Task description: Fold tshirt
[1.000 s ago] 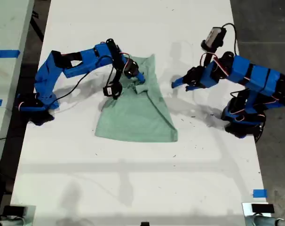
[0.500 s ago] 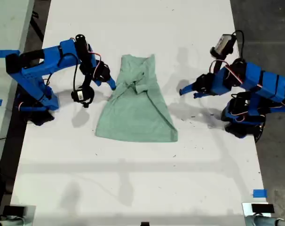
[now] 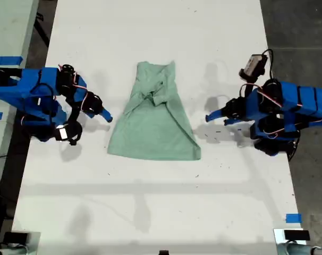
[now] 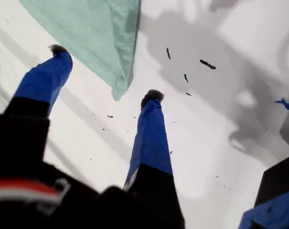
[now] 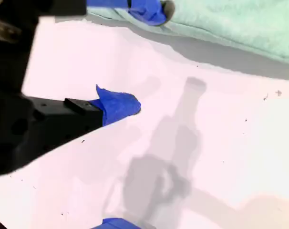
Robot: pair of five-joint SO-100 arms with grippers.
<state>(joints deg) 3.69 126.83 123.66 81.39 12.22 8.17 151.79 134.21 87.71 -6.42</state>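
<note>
The pale mint-green tshirt (image 3: 155, 127) lies flat on the white table (image 3: 150, 212), folded into a narrow shape, bunched at its far end and wider at the near hem. My first gripper (image 3: 214, 118) is open at the exterior view's right, a short gap from the cloth. In its wrist view the fingers (image 4: 149, 129) of my first gripper (image 4: 105, 72) straddle a corner of the tshirt (image 4: 92, 28) from above, holding nothing. My second gripper (image 3: 105, 116) is open at the exterior view's left, just off the shirt's edge. My second gripper (image 5: 144, 57) is empty, with the tshirt (image 5: 240, 24) beyond it.
Small black specks (image 3: 217, 130) mark the table near my first gripper. A piece of blue tape (image 3: 293, 218) sits near the table's front corner at the exterior view's right. Dark floor borders both long sides. A second surface with blue tape (image 3: 7, 60) stands at the exterior view's left.
My second gripper has let go of the bunched cloth and drawn back toward the exterior view's left. My first gripper has pulled back slightly toward the exterior view's right. The tshirt lies still.
</note>
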